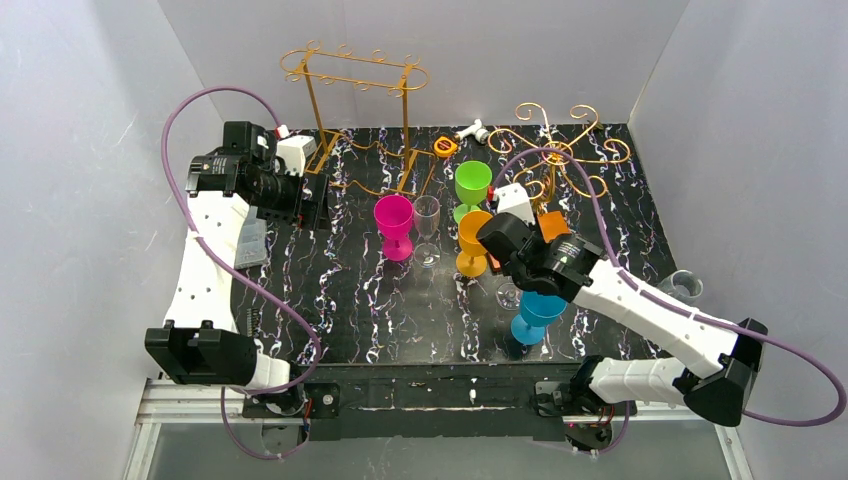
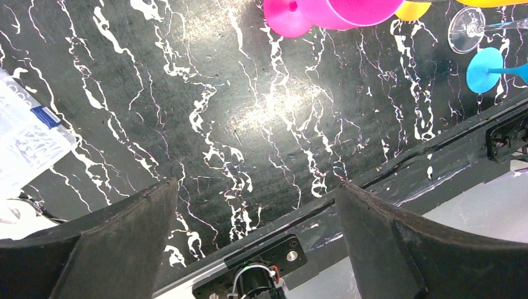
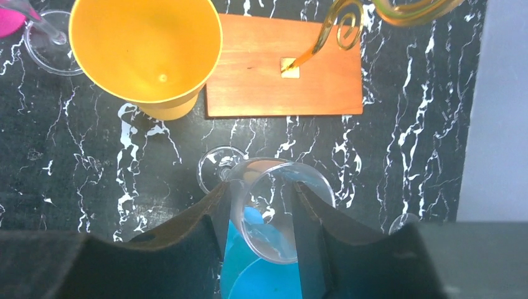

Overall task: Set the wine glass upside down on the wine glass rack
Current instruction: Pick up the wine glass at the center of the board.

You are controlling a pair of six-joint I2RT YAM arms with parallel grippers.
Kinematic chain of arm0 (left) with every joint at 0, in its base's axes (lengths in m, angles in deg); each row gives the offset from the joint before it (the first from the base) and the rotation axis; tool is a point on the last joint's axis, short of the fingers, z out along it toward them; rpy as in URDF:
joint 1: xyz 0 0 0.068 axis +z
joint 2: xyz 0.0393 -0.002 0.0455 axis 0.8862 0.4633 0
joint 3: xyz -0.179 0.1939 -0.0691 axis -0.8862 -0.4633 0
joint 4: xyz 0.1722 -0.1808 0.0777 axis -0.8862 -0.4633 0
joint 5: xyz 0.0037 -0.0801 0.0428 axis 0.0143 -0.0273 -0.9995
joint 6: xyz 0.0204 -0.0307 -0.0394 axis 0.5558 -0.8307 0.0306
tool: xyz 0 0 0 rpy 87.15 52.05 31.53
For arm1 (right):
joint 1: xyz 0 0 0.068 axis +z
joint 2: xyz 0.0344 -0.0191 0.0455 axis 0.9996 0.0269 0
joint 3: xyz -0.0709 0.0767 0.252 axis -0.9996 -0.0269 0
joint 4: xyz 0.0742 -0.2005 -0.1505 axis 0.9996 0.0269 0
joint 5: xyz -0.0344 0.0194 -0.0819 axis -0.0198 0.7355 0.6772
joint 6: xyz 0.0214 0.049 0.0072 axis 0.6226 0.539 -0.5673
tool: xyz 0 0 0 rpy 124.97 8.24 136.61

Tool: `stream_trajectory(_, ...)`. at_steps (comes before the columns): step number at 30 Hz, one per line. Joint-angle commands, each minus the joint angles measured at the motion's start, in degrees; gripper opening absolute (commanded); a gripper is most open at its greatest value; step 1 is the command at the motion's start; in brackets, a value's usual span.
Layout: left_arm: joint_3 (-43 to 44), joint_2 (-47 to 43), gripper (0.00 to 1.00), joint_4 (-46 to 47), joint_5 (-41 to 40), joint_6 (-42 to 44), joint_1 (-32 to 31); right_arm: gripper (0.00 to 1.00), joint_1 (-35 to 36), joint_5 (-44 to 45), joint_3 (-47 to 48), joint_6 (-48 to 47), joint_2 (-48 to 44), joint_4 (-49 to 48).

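Far left, a clear packet [image 1: 250, 240] lies on the black marbled tabletop [image 1: 330, 300]. The left end effector [image 2: 255, 190] hangs above bare tabletop near the left edge, jaws spread wide, nothing between them. Behind it at the back stands the tall gold rack [image 1: 355, 75], nothing hanging on it.

In the middle, all upright: pink glass [image 1: 395, 225], a clear glass [image 1: 427, 228] just beside it, then the green glass [image 1: 472, 185] with the orange glass [image 1: 473, 242] in front of it. At the back edge there's a small yellow ring [image 1: 445, 147] and a white fitting [image 1: 470, 130].

The right end effector [image 3: 261, 193] is down over the clear wine glass [image 3: 264, 208], fingers [image 3: 215, 215] either side of its bowl, jaws about half closed. Can't tell if it's truly gripped or just bracketed. The glass is upright, foot on the tabletop, just in front of the orange glass and behind the blue glass [image 1: 535, 315].

The curly gold rack [image 1: 560, 150] on its wooden base [image 3: 286, 75] stands at the back right, nothing on it. At the far right, a clear glass [image 1: 682, 285] sits on the tabletop.
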Motion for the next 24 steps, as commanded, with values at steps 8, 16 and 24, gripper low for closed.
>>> stream_trajectory(8, -1.0, -2.9, 0.98, -1.7, 2.3, 0.9, -0.2, 0.19, -1.3, -5.2, -4.0, -1.0, -2.3, -5.1)
stream_trajectory(16, 1.0, -3.1, 0.98, -4.0, 5.2, -0.1, -0.2, 0.01, -1.3, -9.0, 2.3, -3.5, -0.7, -2.5)
stream_trajectory(24, 1.3, -4.1, 0.98, -7.4, 9.9, -0.5, -0.2, 0.01, -1.3, -19.4, 13.9, -4.1, 1.2, 2.0)
